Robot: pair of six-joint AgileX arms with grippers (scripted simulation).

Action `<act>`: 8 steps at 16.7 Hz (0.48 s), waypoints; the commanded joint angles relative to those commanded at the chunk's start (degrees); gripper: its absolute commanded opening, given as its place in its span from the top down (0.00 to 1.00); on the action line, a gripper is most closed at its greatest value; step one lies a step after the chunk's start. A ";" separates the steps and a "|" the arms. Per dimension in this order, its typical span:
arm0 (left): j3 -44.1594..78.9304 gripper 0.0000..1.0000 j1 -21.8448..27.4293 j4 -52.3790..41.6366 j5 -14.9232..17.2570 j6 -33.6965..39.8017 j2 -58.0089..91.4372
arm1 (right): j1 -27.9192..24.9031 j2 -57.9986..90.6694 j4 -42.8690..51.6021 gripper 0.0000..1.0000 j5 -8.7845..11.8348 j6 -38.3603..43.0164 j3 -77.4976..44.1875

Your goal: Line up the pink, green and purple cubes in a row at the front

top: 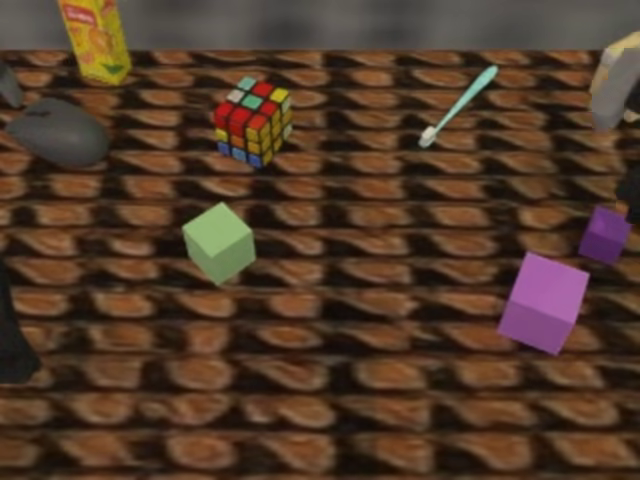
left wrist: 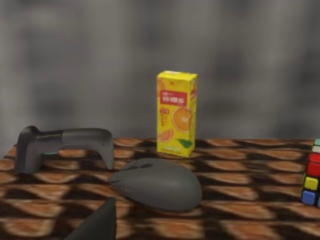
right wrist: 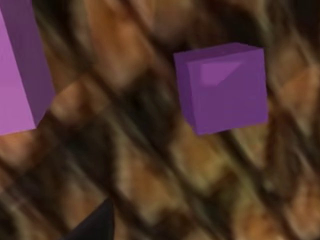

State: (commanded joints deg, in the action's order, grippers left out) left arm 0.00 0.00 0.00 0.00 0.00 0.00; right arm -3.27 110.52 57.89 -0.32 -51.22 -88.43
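Note:
The pale green cube (top: 218, 242) sits left of centre. At the right, the large pink cube (top: 544, 302) lies toward the front, with the small dark purple cube (top: 604, 234) just behind it. My right arm (top: 632, 195) enters at the right edge, over the purple cube. In the right wrist view the purple cube (right wrist: 222, 87) and one side of the pink cube (right wrist: 20, 70) lie below. One dark fingertip (right wrist: 97, 225) shows there with bare table beside it. My left arm (top: 12, 335) stays at the left edge, its one visible fingertip (left wrist: 100, 222) holding nothing.
A multicoloured puzzle cube (top: 252, 122) stands behind the green cube. A teal toothbrush (top: 458, 106) lies at the back right. A yellow juice carton (top: 95, 38), a grey mouse (top: 58, 133) and a grey scanner (left wrist: 62, 145) crowd the back left.

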 joint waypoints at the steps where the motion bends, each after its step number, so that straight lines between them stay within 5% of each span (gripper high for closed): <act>1: 0.00 0.00 0.00 0.00 0.00 0.00 0.00 | -0.12 4.07 1.97 0.00 0.01 -1.85 -3.38; 8: 0.00 0.00 0.00 0.00 0.00 0.00 0.00 | -0.48 16.69 8.42 0.00 0.13 -8.13 -15.10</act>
State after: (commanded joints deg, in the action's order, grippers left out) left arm 0.00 0.00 0.00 0.00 0.00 0.00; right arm -3.75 127.21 66.31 -0.19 -59.34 -103.53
